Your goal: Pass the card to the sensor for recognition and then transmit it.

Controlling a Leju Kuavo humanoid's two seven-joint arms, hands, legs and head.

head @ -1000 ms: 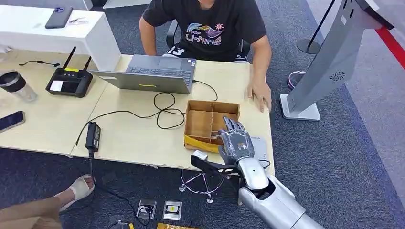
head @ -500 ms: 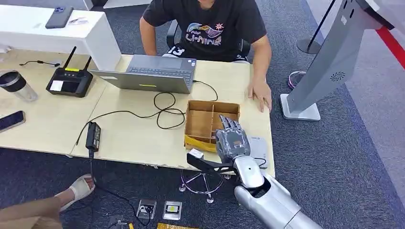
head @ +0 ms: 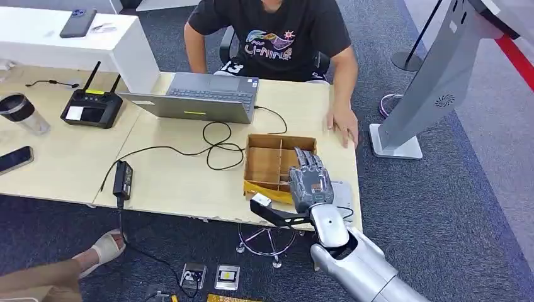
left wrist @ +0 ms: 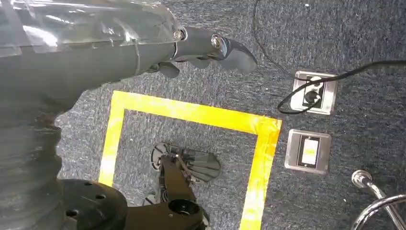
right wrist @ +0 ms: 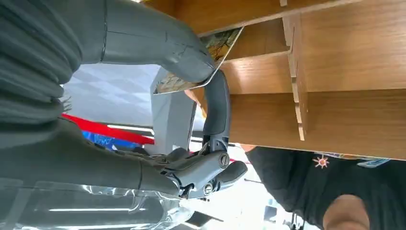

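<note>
One wooden box (head: 272, 161) with thin dividers sits on the tabletop (head: 182, 176) near its front right corner, open at the top. In the right wrist view a card (right wrist: 198, 64) with a printed picture stands at the edge of one of the box's compartments (right wrist: 268, 72); the compartments beside it show bare wood. A yellow strip lies along the box's near side in the head view.

Going left to right across the tabletop: a dark tumbler (head: 22, 113), a phone (head: 14, 158), a black controller with two antennas (head: 92, 106), a power brick (head: 122, 178) with its black cable (head: 214, 145) looping toward an open laptop (head: 201, 95), then the box. A person (head: 277, 38) in a black printed shirt sits behind the laptop, one hand (head: 343, 126) flat on the tabletop just beyond the box. A grey kiosk stand (head: 434, 82) rises from the carpet to the right.

The left robot hand (left wrist: 206, 50) hangs over the carpet above a yellow tape square (left wrist: 191, 143), fingers stretched out, only slightly bent, and holding nothing. The right robot hand (head: 310, 182) reaches over the box's near right part, back upward; in its wrist view the thick thumb (right wrist: 163, 43) presses on the card from one side and a dark finger (right wrist: 216, 105) meets it from the other, so the card is pinched.
</note>
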